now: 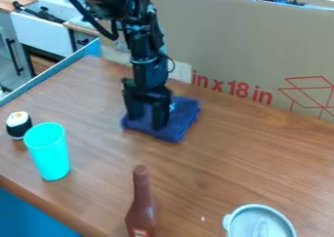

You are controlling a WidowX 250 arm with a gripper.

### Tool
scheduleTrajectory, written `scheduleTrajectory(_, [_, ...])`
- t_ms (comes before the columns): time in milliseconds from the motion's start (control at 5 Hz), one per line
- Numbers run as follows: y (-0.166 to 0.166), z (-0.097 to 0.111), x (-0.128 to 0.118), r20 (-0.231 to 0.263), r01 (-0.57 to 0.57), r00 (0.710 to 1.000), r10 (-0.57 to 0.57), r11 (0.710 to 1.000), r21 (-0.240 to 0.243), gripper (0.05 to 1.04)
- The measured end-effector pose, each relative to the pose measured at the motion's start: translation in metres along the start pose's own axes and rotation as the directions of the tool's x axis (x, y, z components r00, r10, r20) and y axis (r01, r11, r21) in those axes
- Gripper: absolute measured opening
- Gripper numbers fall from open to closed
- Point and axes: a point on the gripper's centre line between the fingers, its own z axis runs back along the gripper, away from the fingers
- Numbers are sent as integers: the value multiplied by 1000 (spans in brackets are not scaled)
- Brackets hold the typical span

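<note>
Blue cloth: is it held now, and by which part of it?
Nothing is held: the hand is open at the cloth, which lies on the table.

Large red print (pixel 231 88) on the upright cardboard sheet (pixel 228 36) behind the table (pixel 261 153) reads "in x 18 in", with a red line drawing (pixel 313 93) beside it. The brown bottle (pixel 141 207) bears a label (pixel 140 232) whose print is too small to read

"What do you see by the big cardboard wall (pixel 228 46)?"

"I see a brown wood table (pixel 261 153) in front of it."

"And left of the cardboard?"

"I see a gray cupboard (pixel 21 43) past a blue edge (pixel 52 77)."
</note>
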Motion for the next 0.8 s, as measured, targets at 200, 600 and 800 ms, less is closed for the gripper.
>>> scheduleTrajectory(200, [3, 0, 0, -17, 0, 1000, 1, 1000, 11, 1001])
scheduleTrajectory(600, [-5, 5, -37, -63, -17, 998, 19, 999, 29, 1001])
scheduleTrajectory(800, [-9, 20, -49, -48, -33, 998, 36, 998, 56, 1001])
